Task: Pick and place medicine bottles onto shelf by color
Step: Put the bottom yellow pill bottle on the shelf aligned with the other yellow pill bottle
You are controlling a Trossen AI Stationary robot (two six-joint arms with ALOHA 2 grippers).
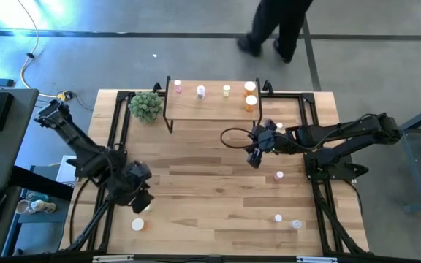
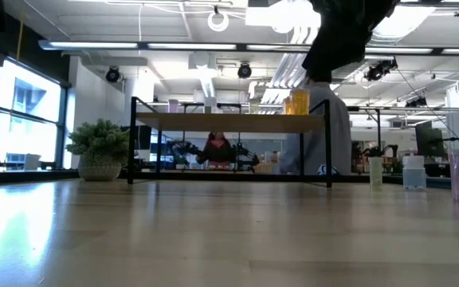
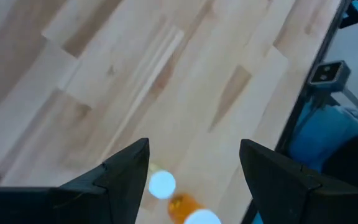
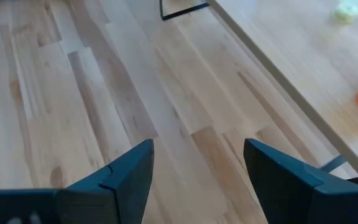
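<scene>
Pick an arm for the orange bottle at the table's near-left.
Left. Its open hand hangs right over the orange bottle, seen between its fingers. The right hand, open and empty, sits mid-table beside the shelf, far off.

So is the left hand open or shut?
Open: the left hand shows its fingers spread, empty, above an orange bottle.

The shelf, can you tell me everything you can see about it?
The shelf is a low stand with a light wooden top and thin black legs. It stands upright at the far edge of the table, beside a small potted plant. Several white-capped bottles stand in a row on top: a pinkish one, a clear whitish one, a yellowish one and two orange ones. The right end effector hangs open near its front, not touching it.
</scene>
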